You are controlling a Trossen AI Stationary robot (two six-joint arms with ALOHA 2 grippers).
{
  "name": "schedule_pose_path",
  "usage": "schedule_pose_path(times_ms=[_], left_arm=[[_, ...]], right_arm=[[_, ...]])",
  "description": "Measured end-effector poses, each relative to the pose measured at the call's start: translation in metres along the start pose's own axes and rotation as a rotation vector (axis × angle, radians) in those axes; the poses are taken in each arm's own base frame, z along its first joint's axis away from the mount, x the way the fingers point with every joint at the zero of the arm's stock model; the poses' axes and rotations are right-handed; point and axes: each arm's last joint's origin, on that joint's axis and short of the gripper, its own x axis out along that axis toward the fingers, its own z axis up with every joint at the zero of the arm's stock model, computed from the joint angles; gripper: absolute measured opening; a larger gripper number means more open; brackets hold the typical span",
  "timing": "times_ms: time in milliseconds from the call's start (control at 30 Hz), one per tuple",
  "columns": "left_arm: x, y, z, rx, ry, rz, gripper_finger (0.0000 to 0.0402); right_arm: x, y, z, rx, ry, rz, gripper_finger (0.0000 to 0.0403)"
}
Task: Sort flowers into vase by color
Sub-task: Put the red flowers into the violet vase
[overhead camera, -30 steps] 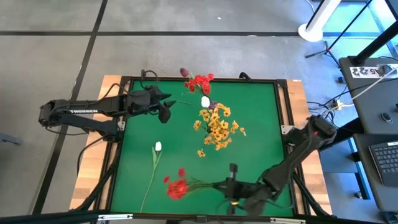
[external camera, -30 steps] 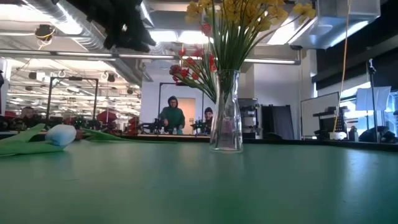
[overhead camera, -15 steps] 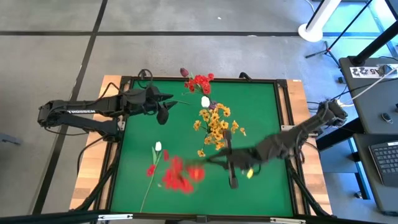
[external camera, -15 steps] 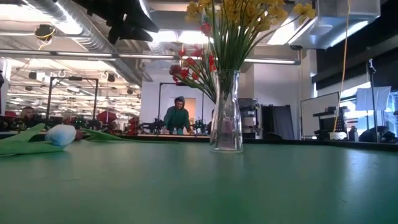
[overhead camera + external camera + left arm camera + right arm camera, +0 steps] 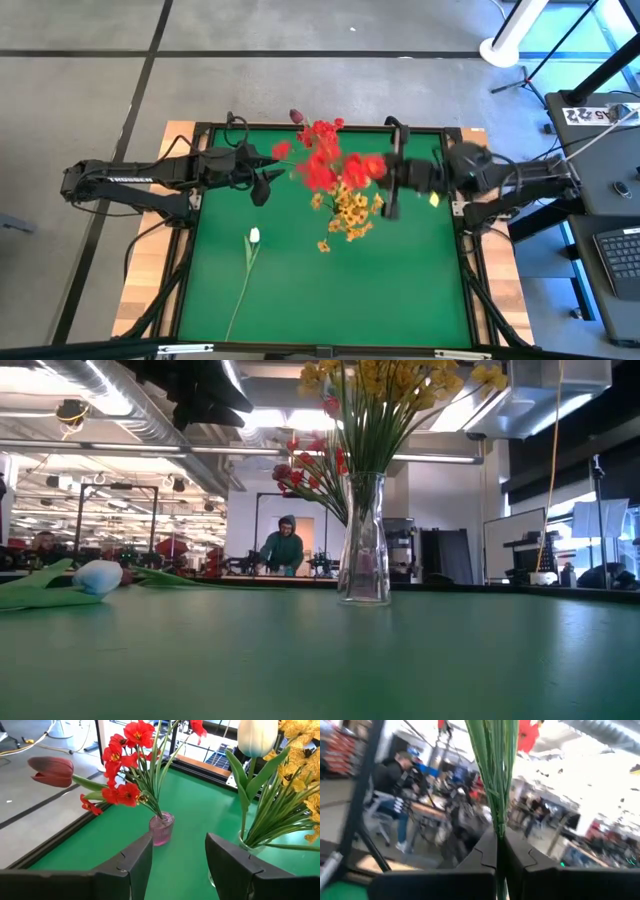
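Right gripper [image 5: 392, 183] clamps red flowers [image 5: 335, 165], stems level, blossoms pointing toward the left arm.

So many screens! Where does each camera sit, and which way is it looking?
High view: above the table, looking straight down; both arms show, the right gripper carrying the red flowers.
Low view: at tabletop height, looking level at the clear vase and the room behind.
Left wrist view: on the left arm, past its open fingers toward the pink vase.
Right wrist view: on the right arm, fingers shut on green stems.
Shared: high and left wrist views both show the yellow flowers.
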Motion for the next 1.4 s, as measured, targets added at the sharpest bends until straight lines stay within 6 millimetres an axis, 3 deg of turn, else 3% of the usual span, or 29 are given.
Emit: schedule_pose_path(times_ms=[267, 467, 633, 833, 1400], left_arm=[[0.0, 0.0, 0.0, 0.016, 0.001, 0.0, 0.0175], [0.0, 0.001, -0.002, 0.023, 0.024, 0.007, 0.0175], [0.0, 0.001, -0.002, 0.022, 0.024, 0.007, 0.0175], [0.0, 0.001, -0.002, 0.02, 0.024, 0.007, 0.0175], [0.0, -0.001, 0.011, -0.019, -0.103, -0.019, 0.0175]], right_arm=[[-0.017, -0.068, -0.07, 0.089, 0.054, -0.044, 0.0007], [-0.051, -0.093, -0.101, 0.142, -0.029, -0.129, 0.0007], [-0.078, -0.089, -0.14, 0.221, -0.112, -0.154, 0.0007], [-0.092, -0.071, -0.192, 0.272, -0.136, -0.197, 0.0007], [-0.075, -0.061, -0.273, 0.345, -0.071, -0.25, 0.0007]])
